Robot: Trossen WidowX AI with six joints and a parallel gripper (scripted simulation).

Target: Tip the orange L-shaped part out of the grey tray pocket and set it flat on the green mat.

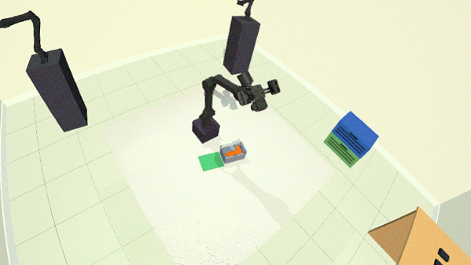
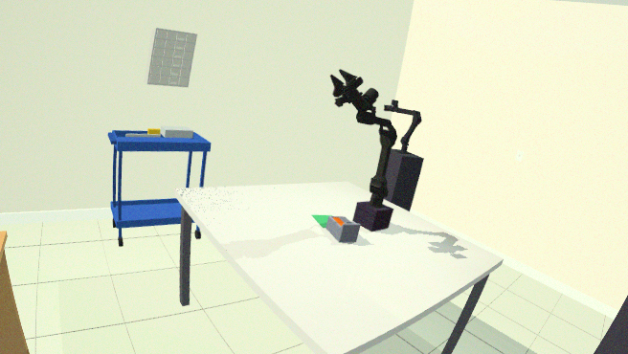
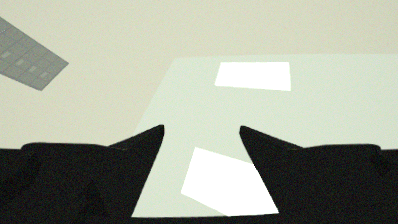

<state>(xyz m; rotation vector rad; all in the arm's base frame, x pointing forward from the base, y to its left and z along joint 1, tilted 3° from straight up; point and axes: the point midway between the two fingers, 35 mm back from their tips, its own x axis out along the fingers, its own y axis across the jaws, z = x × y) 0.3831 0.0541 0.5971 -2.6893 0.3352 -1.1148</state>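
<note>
The orange L-shaped part (image 1: pixel 234 152) (image 2: pixel 339 221) lies in the pocket of the grey tray (image 1: pixel 235 158) (image 2: pixel 350 234), with no tilt that I can make out at this size. Its L-shaped end is on the right in the top view, away from the mat. The green mat (image 1: pixel 208 162) (image 2: pixel 319 220) lies flat beside the tray, with nothing on it. My gripper (image 2: pixel 336 73) (image 3: pixel 202 129) is open and empty, raised high above the table and pointing upward. The wrist view shows neither the part, the tray nor the mat.
The arm's dark base block (image 1: pixel 206 130) (image 2: pixel 372 216) stands on the white table (image 1: pixel 165 160) (image 2: pixel 287 206), close to the tray. Two other arms on dark pedestals (image 1: pixel 58 92) (image 1: pixel 241 46) stand beyond the table. A blue cart (image 2: pixel 163 143) stands by the wall.
</note>
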